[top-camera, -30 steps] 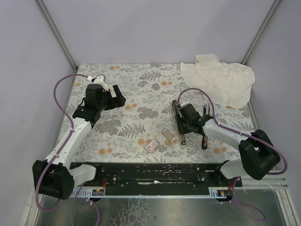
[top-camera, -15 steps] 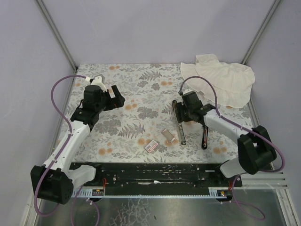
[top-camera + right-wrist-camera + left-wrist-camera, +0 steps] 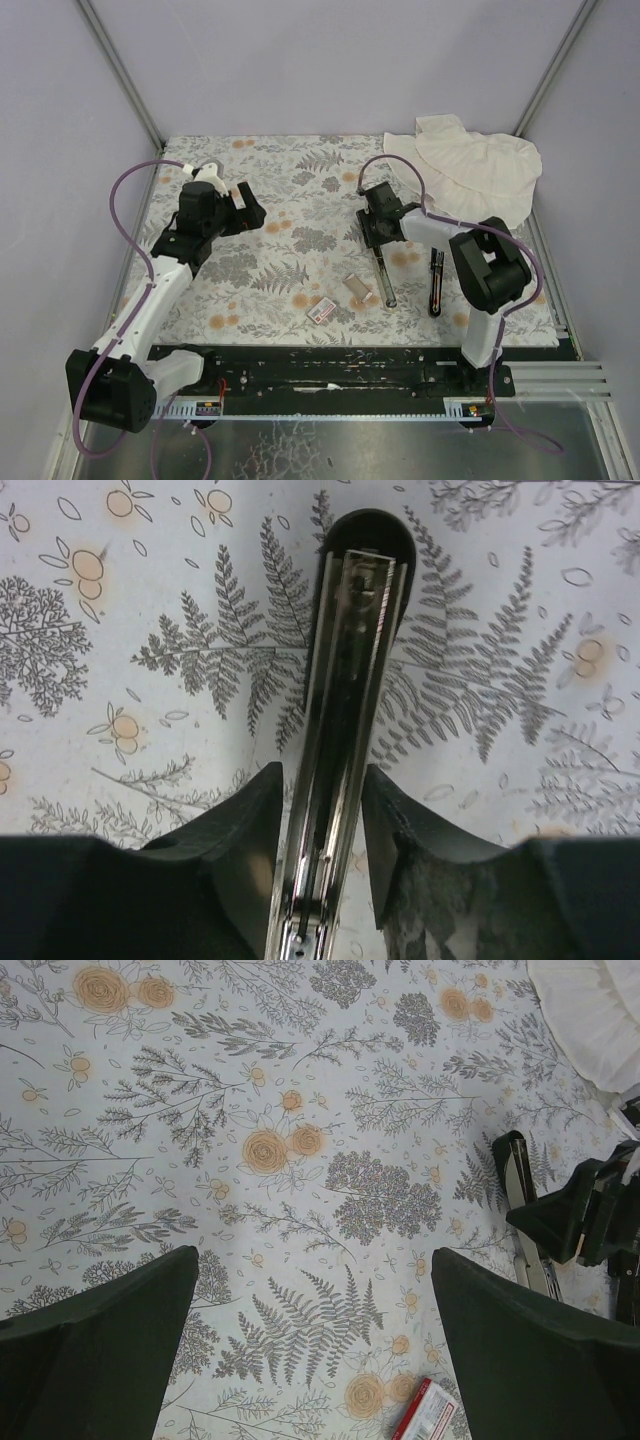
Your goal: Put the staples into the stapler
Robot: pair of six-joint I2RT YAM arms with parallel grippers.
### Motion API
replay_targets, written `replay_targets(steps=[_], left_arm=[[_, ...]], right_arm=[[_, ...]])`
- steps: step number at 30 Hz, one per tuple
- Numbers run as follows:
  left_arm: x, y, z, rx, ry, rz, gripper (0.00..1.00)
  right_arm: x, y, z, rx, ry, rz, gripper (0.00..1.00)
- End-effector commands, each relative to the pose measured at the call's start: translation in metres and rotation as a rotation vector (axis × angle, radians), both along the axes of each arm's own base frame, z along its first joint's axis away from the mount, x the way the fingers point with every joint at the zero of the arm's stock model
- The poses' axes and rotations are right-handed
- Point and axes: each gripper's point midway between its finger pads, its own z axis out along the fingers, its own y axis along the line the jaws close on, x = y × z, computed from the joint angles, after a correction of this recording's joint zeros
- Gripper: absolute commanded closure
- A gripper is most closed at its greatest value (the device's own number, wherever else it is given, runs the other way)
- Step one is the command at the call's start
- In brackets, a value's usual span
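Top view, stapler: the stapler (image 3: 384,275) lies opened out flat on the table (image 3: 270,170), its rail running near to far. The right pincer (image 3: 377,232) sits over its far end.
Top view, staples: the staple tray (image 3: 355,288) is just left of the stapler, and the box sleeve (image 3: 322,311) lies nearer the bases. The strips are too small to make out, and neither pincer holds any.
Top view, left pincer (image 3: 248,206): hovers well apart from the stapler, left of centre.
Top view, change: the right pincer has travelled from the stapler's middle to its far end. Stapler, tray and sleeve are unmoved, and the left pincer has barely shifted.
Left wrist view: the left pincer (image 3: 312,1260) gapes fully and holds nothing. The box sleeve (image 3: 428,1412) is at the bottom edge.
Right wrist view: the right pincer (image 3: 325,780) is part open, its fingers (image 3: 245,840) straddling the stapler's (image 3: 350,680) open channel. Whether it grips or merely flanks the rail, cannot tell.
Step (judged): reaching for the stapler's far end to grip it; staples not yet loaded.
Next (judged): close the right pincer on the stapler's far end.
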Motion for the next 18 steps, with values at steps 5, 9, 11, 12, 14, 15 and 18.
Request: replay_targets(steps=[5, 9, 11, 12, 14, 15, 18], left_arm=[[0.015, -0.006, 0.008, -0.041, -0.055, -0.009, 0.01], [0.009, -0.022, -0.001, -0.144, -0.026, -0.04, 0.01], [0.007, -0.032, -0.006, -0.214, -0.004, -0.059, 0.01], [0.005, -0.037, -0.009, -0.252, 0.006, -0.068, 0.01], [0.004, -0.049, -0.015, -0.336, 0.028, -0.091, 0.01], [0.003, -0.054, -0.016, -0.375, 0.037, -0.102, 0.01], [0.005, -0.069, -0.021, -0.473, 0.062, -0.135, 0.01]], right_arm=[[0.032, 0.034, 0.016, 0.082, -0.07, 0.134, 0.78], [0.035, 0.062, 0.033, 0.184, -0.11, 0.251, 0.84], [0.032, 0.08, 0.046, 0.233, -0.155, 0.333, 0.85], [0.029, 0.088, 0.052, 0.248, -0.179, 0.378, 0.86], [0.022, 0.104, 0.06, 0.267, -0.229, 0.462, 0.87], [0.017, 0.112, 0.063, 0.276, -0.251, 0.5, 0.88], [0.001, 0.133, 0.071, 0.305, -0.318, 0.613, 0.89]])
